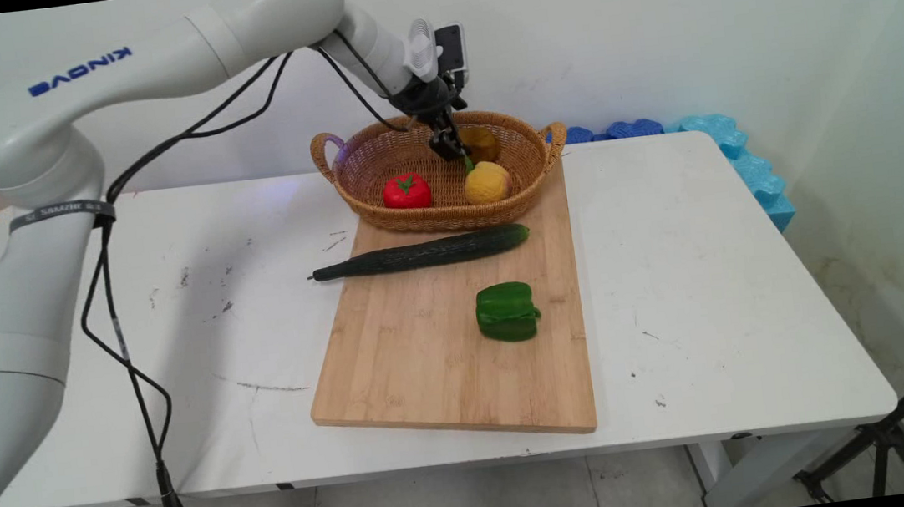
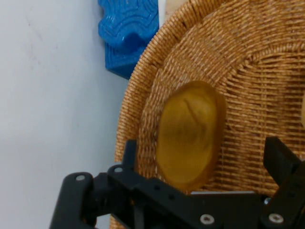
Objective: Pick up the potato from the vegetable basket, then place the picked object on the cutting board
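Cutting board (image 1: 429, 357) nearest camera, green pepper (image 1: 508, 312) and cucumber (image 1: 427, 253) on it; wicker basket (image 1: 380, 211) at far end holds tomato (image 1: 407, 192), lemon (image 1: 487, 182), brownish potato (image 2: 190, 140). Gripper (image 1: 451, 149) inside basket, jaws spread wide, holding nothing, straddling potato

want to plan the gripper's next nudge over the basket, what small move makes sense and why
Probably a short, straight descent: the gripper is open, its fingers on either side of the brownish-yellow piece in the wicker basket, but not yet touching it.
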Available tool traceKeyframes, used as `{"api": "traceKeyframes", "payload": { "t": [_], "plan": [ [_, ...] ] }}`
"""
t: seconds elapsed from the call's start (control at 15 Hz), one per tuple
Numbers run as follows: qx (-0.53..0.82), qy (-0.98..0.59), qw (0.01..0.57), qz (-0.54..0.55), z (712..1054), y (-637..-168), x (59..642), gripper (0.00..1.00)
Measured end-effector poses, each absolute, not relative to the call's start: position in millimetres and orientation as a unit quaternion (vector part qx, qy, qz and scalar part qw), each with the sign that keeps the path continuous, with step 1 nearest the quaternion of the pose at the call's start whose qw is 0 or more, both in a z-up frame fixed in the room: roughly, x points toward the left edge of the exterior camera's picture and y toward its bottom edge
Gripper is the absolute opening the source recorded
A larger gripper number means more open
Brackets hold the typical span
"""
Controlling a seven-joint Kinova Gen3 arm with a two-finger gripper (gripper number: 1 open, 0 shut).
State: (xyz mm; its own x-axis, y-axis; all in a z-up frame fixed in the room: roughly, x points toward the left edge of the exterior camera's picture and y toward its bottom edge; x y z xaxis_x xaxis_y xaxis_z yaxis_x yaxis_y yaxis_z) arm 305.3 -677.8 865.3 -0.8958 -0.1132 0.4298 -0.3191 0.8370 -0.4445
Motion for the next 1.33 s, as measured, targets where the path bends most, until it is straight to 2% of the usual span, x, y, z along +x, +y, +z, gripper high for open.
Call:
{"api": "traceKeyframes", "payload": {
  "t": [0.87,0.93,1.33],
  "plan": [
    [0.095,-0.943,0.185,0.259,839.3,-697.9,292.8,1.0],
    [0.093,-0.943,0.185,0.259,837.7,-698.3,292.2,0.0],
    [0.088,-0.945,0.183,0.257,831.7,-698.8,287.9,0.0]
  ]
}}
